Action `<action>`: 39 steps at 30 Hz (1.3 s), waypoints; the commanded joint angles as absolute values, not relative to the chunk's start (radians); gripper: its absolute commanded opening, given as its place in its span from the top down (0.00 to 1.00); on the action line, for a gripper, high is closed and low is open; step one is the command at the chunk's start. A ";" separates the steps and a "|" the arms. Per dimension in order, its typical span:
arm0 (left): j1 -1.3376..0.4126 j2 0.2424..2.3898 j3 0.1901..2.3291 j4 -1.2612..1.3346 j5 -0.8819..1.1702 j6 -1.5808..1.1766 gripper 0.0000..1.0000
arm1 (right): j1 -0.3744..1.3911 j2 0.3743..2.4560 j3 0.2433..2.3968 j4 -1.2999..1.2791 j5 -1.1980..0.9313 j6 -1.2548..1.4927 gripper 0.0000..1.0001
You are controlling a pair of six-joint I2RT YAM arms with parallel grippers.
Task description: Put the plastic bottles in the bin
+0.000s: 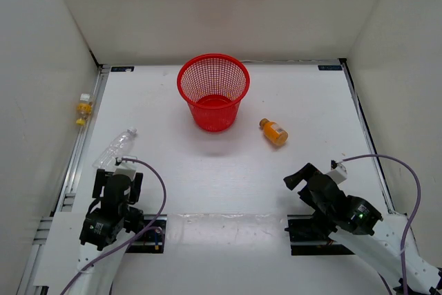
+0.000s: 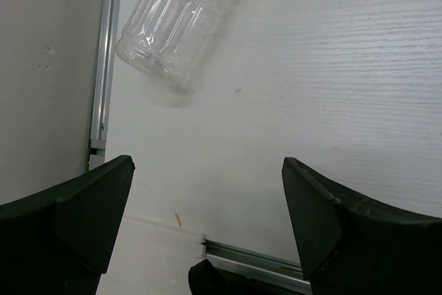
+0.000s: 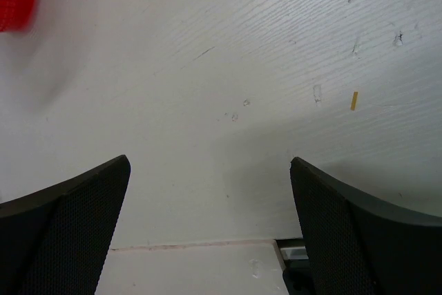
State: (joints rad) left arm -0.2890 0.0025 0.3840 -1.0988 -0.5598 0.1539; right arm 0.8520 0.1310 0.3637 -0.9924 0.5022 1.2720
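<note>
Reaching for the orange bottle with the right gripper looks like the step in hand; the clear bottle lies on its side just beyond the left gripper, whose jaws stand wide apart and empty. It lies slanted, close to the aluminium rail, so the left gripper would have to turn to straddle its ribbed body across the width and close gently, as thin plastic will likely buckle. The right gripper is likewise spread and holds nothing. The orange bottle lies far of it, just right of the red bin. A tiny yellow-banded bottle sits at the far left, past the rail. The white table is smooth, faintly grained and scuffed, boxed by plain white walls.
</note>
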 commanded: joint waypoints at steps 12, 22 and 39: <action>-0.281 0.046 0.440 -1.336 -0.494 0.250 0.00 | 0.845 0.657 0.717 -0.732 0.681 0.627 0.00; -0.272 0.077 0.440 -1.325 -0.476 0.282 0.00 | 0.499 1.598 1.472 -0.850 0.295 0.141 0.00; -0.244 0.058 0.422 -1.276 -0.577 0.302 0.00 | 0.377 1.942 1.464 -0.810 0.014 0.058 0.00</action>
State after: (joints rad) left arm -0.2554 0.0635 0.3767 -1.0855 -0.5079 0.2672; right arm 0.3737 1.9423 1.5185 -0.8230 0.0673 0.0917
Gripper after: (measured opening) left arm 0.990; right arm 0.997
